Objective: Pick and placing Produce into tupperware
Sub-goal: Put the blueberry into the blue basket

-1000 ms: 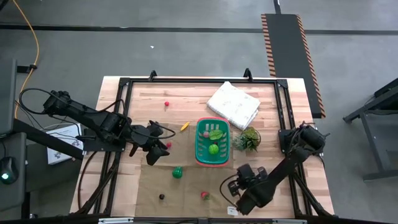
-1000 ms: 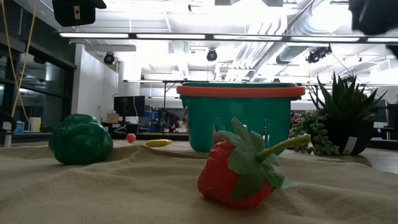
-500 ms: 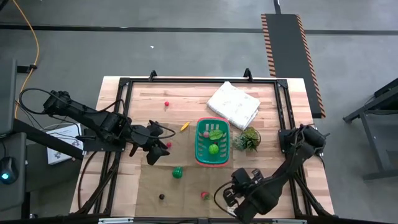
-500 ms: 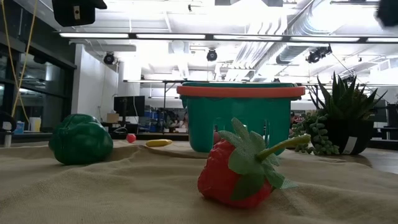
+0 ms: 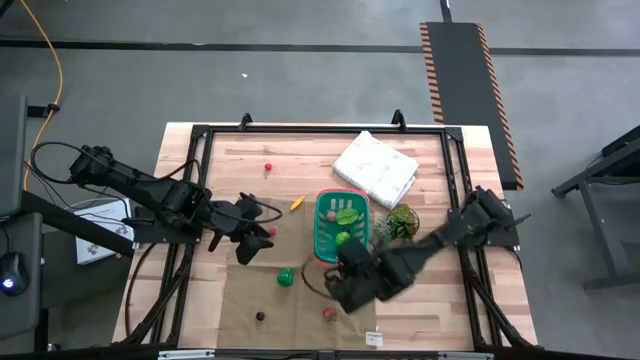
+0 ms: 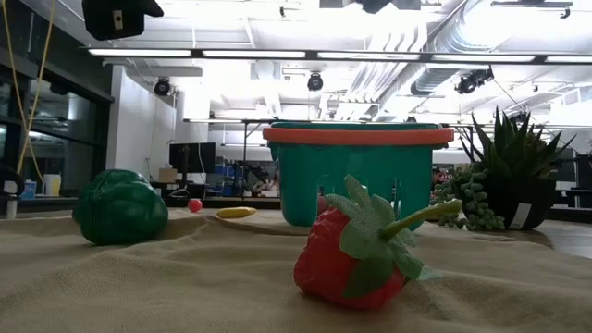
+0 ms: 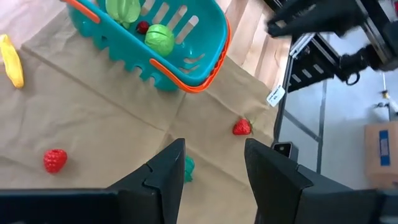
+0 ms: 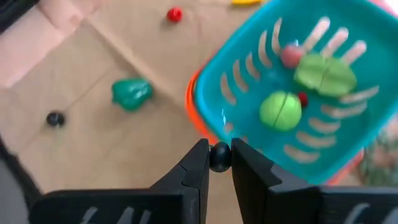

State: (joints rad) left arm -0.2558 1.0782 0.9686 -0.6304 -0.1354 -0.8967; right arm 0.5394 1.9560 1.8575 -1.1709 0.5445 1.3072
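The teal basket (image 5: 342,228) stands on the table's middle and holds green pieces and a red berry (image 8: 301,98). My right gripper (image 5: 335,278) hovers just near and left of the basket, shut on a small dark berry (image 8: 219,157). My left gripper (image 5: 250,243) waits open, left of the basket. On the tan cloth lie a green pepper (image 5: 285,276), a strawberry (image 5: 328,314) and another dark berry (image 5: 260,316). A yellow piece (image 5: 297,203) lies on the cloth's far edge, and a red berry (image 5: 268,167) lies on the wood farther off. My right gripper pinches the small dark berry (image 8: 219,157) between the free ends of its two fingers (image 8: 198,163), pointing down from above. The berry is lifted clear, over the basket's near-left rim (image 8: 194,109).
A white rumpled cloth bundle (image 5: 375,168) lies far right of the basket. A spiky green plant (image 5: 400,222) stands right beside the basket's right wall. Another red berry (image 5: 270,233) sits by my left gripper. Black frame rails (image 5: 200,160) run along the table's edges.
My right arm has swung from the table's near right corner toward the left and far side, up to the basket's near-left side, still shut on the dark berry. The produce and the basket have stayed where they were.
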